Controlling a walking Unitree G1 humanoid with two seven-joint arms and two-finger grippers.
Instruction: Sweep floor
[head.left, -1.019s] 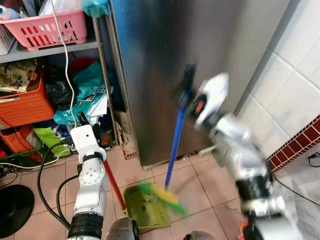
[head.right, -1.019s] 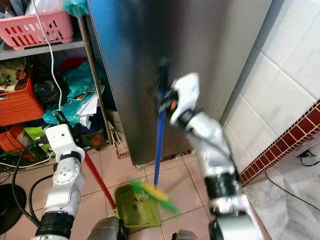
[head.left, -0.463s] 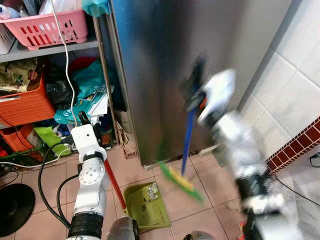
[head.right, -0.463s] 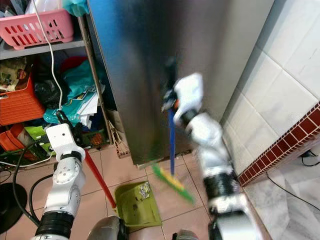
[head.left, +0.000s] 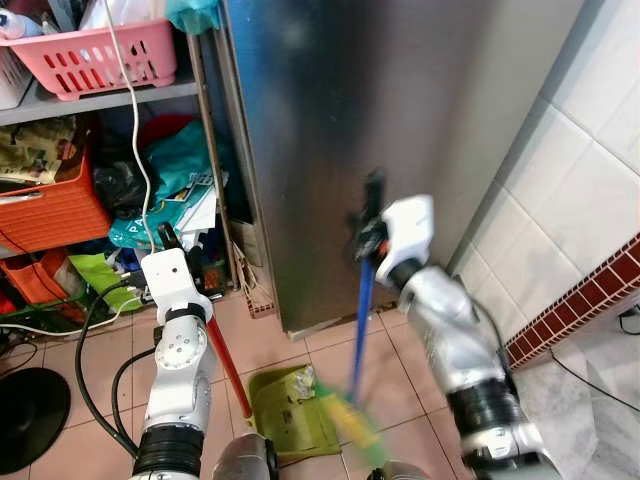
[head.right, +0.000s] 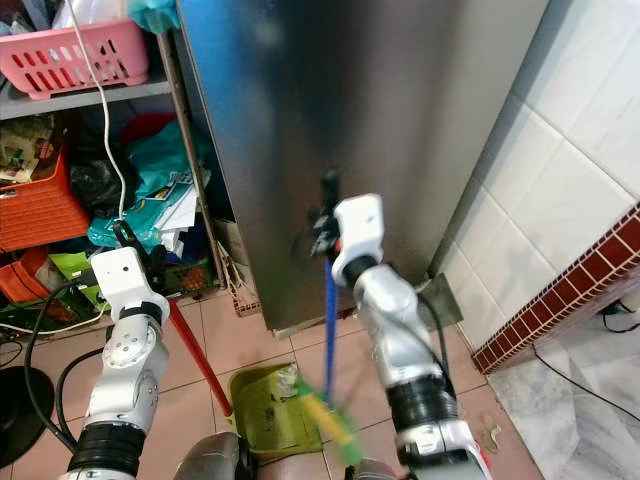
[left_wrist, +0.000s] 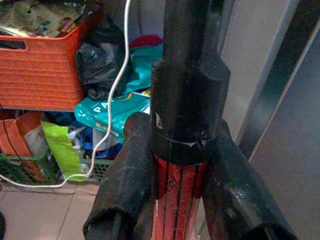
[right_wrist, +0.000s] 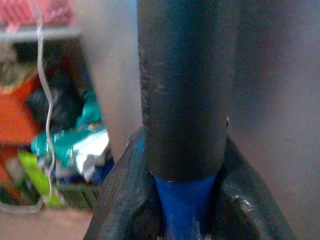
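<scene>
My right gripper (head.left: 370, 228) is shut on the black grip of a blue broom handle (head.left: 361, 325) in front of the steel cabinet. The broom's green and yellow head (head.left: 349, 424) is blurred, low by the right edge of the green dustpan (head.left: 286, 418). A crumpled wrapper (head.left: 302, 379) lies in the pan. My left gripper (head.left: 166, 240) is shut on the dustpan's red handle (head.left: 229, 366), which slants down to the pan. In the left wrist view the fingers (left_wrist: 125, 185) clamp the red handle (left_wrist: 177, 195) below its black cap. The right wrist view has the blue shaft (right_wrist: 185, 202) between the fingers (right_wrist: 125, 195).
A tall steel cabinet (head.left: 340, 120) stands straight ahead. To the left, a shelf holds a pink basket (head.left: 90, 55), an orange crate (head.left: 50, 210) and bags (head.left: 175, 170). White wall tiles (head.left: 590, 180) with a red brick strip (head.left: 590, 300) close the right. Black cable (head.left: 95, 340) and a round base (head.left: 25, 415) lie on the floor.
The broom head swept out toward the cabinet's foot, then back toward the dustpan's right edge. My right arm has dropped lower and nearer. The left arm and dustpan stayed put.
</scene>
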